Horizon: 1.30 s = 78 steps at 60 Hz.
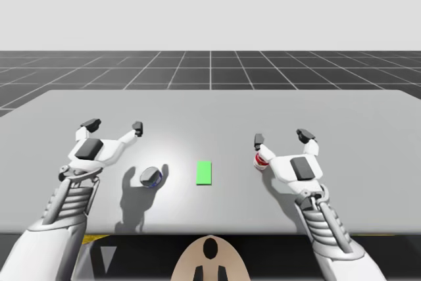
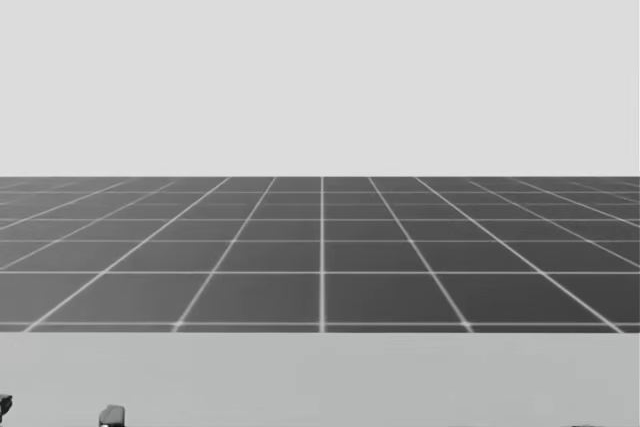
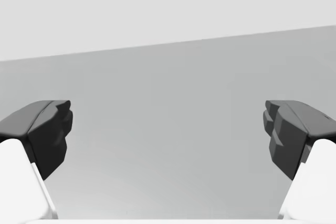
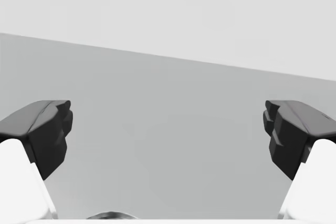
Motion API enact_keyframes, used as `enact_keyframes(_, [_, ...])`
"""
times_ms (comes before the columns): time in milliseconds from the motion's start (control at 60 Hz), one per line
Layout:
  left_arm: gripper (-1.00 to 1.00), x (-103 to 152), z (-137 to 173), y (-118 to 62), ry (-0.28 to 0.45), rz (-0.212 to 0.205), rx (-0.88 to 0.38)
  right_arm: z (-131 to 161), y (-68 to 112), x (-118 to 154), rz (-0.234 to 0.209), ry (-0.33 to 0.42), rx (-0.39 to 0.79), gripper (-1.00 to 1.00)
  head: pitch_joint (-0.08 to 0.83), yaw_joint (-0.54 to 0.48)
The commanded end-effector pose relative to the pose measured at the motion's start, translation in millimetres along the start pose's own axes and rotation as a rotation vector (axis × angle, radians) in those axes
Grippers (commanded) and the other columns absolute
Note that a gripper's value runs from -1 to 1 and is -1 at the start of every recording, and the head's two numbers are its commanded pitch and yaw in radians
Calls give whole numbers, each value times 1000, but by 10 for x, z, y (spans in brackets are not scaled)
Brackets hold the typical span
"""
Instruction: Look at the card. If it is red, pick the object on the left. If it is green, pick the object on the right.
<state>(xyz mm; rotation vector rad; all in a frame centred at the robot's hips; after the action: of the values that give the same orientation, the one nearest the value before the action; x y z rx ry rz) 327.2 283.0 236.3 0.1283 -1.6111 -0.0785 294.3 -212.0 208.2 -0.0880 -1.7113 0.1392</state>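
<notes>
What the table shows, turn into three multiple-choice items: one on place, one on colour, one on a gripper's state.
1. The card lies: A) between the bluish object and the red object; B) left of both objects; C) right of both objects.
2. The card's colour: A) red; B) green; C) yellow.
3. The right gripper is: A) shut on the card; B) open; C) shut on the bluish object.
Key: 1 A: it sits between them; 2 B: plainly green; 3 B: fingers wide apart, gripping nothing.
</notes>
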Motion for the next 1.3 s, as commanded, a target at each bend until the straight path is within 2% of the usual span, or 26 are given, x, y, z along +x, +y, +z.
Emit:
enact_keyframes(17, [-1000, 2, 1, 37, 21, 9, 10, 66, 141, 1, -84, 12, -37, -1000, -1, 5])
enact_keyframes(33, [-1000, 2, 1, 36, 20, 9, 10, 73, 147, 13, -93, 6, -31, -1000, 1, 5])
enact_keyframes(100, [-1000, 4, 1, 37, 19, 12, 11, 65, 151, 21, -78, -25, -22, -1000, 12, 4])
enact_keyframes(117, [-1000, 6, 2, 38, 18, 12, 12, 48, 154, 14, -66, -10, -16, -1000, 22, 3])
enact_keyframes(133, [-1000, 6, 3, 39, 16, 11, 11, 59, 164, 25, -31, 6, -45, -1000, 34, 2])
enact_keyframes(150, [-1000, 7, 4, 40, 16, 11, 11, 58, 158, 20, -26, 13, -41, -1000, 42, 1])
enact_keyframes(233, [-1000, 9, 9, 43, 15, 10, 8, 50, 143, 10, -49, 18, -41, -1000, 103, 0])
enact_keyframes(600, [-1000, 7, 5, 55, 33, 4, 0, 32, 139, -13, -36, 22, -43, -1000, 447, 20])
enact_keyframes(1033, [-1000, 0, -15, 58, 41, -2, -5, 38, 134, 13, -40, 17, -42, -1000, 772, 27])
enact_keyframes(1300, [-1000, 8, -13, 54, 41, -2, -7, 39, 142, 1, -34, 22, -36, -1000, 769, 37])
